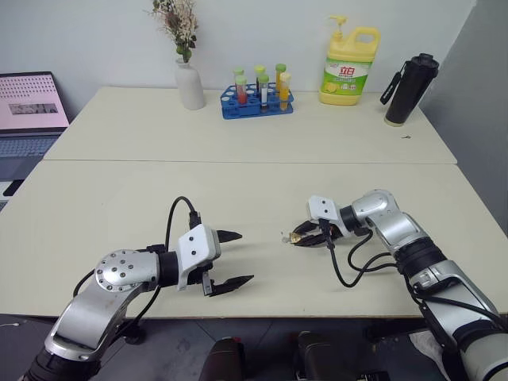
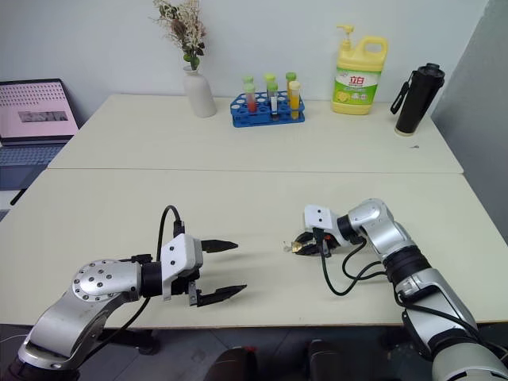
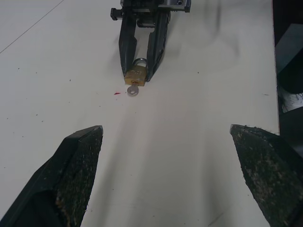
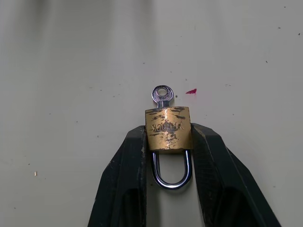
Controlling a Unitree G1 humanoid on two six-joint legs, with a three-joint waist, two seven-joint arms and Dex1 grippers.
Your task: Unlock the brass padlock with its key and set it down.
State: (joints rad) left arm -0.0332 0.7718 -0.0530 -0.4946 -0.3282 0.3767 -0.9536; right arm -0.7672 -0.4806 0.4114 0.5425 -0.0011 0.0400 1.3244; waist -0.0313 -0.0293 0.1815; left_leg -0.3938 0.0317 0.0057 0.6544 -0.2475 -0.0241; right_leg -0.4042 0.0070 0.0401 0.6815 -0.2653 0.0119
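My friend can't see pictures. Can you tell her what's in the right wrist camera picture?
Two black fingers of the right gripper squeeze the sides of a little brass padlock on a pale table. A small silver key sticks out of the padlock's far end, and its silver loop points back between the fingers. A tiny red mark sits near the key.

i see a scuffed gold brass padlock [image 4: 168, 128] with silver shackle, silvery key [image 4: 162, 95], black fingers [image 4: 123, 184], a small red fleck [image 4: 191, 91] on my cream table [image 1: 238, 198], yellow green-labelled bottle [image 1: 350, 65], blue rack [image 1: 255, 103]
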